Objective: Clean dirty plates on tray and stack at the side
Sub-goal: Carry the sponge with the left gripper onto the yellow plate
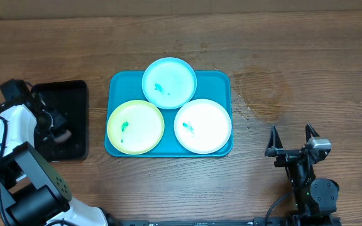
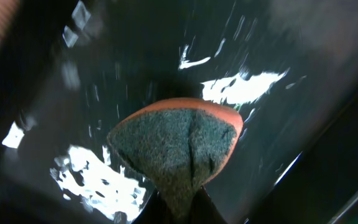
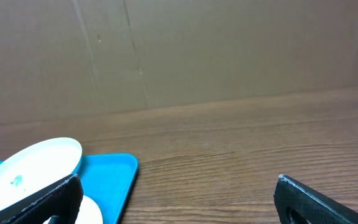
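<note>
Three plates lie on the turquoise tray (image 1: 219, 81): a mint-blue plate (image 1: 169, 82) at the back, a yellow-green plate (image 1: 135, 127) at front left, a white plate (image 1: 203, 126) at front right. Each has a small teal smear. My left gripper (image 1: 60, 132) is over the black tray (image 1: 74, 94), shut on an orange sponge with a dark green scouring face (image 2: 176, 146). My right gripper (image 1: 292, 141) is open and empty, to the right of the turquoise tray. The right wrist view shows the mint-blue plate (image 3: 30, 171) and the tray corner (image 3: 114, 174).
The black tray's wet, shiny floor (image 2: 241, 87) fills the left wrist view. A cardboard wall (image 3: 229, 50) stands behind the wooden table (image 1: 294, 75). A faint stain (image 1: 263, 94) marks the wood right of the turquoise tray.
</note>
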